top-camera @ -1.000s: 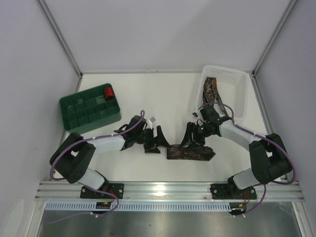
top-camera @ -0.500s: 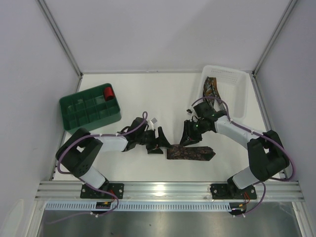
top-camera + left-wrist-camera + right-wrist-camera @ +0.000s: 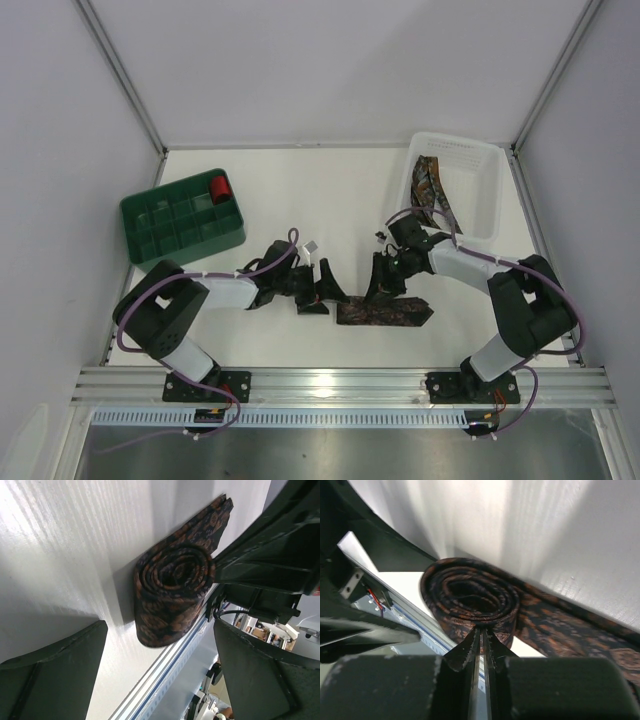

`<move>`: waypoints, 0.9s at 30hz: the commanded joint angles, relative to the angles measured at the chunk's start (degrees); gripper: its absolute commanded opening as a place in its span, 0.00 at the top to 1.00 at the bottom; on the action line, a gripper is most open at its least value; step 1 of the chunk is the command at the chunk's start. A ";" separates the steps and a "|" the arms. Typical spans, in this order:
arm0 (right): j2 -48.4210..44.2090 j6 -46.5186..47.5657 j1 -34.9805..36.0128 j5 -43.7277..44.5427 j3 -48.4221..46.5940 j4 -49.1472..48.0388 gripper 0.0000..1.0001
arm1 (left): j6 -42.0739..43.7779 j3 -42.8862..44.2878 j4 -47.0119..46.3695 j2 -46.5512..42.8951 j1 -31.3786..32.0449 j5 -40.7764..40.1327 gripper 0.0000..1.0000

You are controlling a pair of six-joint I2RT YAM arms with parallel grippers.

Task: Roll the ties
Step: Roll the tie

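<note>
One tie lies on the table near the front. Its left part is wound into a roll and its pointed tail runs right. My left gripper is open just left of the roll. In the left wrist view the roll sits ahead of the wide-apart fingers of the gripper. My right gripper is shut, its tips pinching the roll's outer edge at the gripper. A second tie lies in the white basket.
The white basket stands at the back right. A green compartment tray at the left holds a small red roll. The aluminium rail runs along the table's front edge, in front of the roll.
My right gripper has moved left and down onto the roll and its jaws have closed. My left gripper has shifted slightly right toward the roll.
</note>
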State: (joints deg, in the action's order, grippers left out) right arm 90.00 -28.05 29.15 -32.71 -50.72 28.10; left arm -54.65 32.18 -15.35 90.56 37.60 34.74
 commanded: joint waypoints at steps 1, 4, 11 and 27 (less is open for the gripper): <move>0.71 -0.60 0.04 -0.60 1.41 -2.78 0.89 | 0.25 -0.37 -4.06 -0.74 0.28 1.29 0.06; 0.79 -0.25 -0.40 -0.16 2.20 -3.05 0.89 | 0.25 -0.19 -5.47 0.66 0.28 2.61 0.06; 0.80 -0.16 -0.58 -0.69 3.08 -3.75 0.89 | -1.68 -0.02 -10.22 4.36 0.36 5.86 0.11; -2.45 -1.83 -0.05 -0.78 6.07 -3.31 0.89 | 2.62 13.25 9.64 3.03 3.53 4.72 0.21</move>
State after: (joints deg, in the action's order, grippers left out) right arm 89.69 -28.95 28.71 -33.67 -45.67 24.82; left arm -53.87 41.71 -9.15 94.76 40.10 39.18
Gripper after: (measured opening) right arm 0.110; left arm 0.796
